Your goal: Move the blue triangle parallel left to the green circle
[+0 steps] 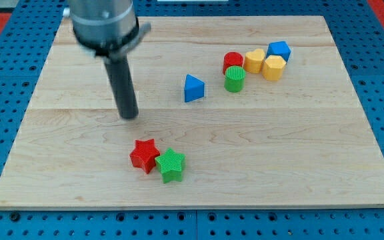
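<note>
Rod cut off by the view's top, only its grey mount and dark shaft showing; my tip down on the wooden board, holding nothing, touching no block. Blue triangle to the tip's right, apart from it, and left of the green circle. Behind that, tightly clustered and partly overlapping: red cylinder, two yellow blocks, blue block, shapes hard to make out. Red star touching green star near the view's bottom.

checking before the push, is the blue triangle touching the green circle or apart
Apart: bare wood shows between the blue triangle and the green circle. My tip stands off to the triangle's left.
</note>
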Robot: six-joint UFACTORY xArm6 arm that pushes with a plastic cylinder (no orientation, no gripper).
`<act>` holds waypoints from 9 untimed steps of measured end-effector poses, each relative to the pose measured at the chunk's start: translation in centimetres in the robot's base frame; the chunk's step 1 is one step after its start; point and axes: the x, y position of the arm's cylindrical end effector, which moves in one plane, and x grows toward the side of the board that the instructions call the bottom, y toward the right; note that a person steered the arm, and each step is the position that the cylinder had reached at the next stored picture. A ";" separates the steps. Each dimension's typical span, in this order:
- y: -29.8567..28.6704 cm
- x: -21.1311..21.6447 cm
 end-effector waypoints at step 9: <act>9.3 -16.6</act>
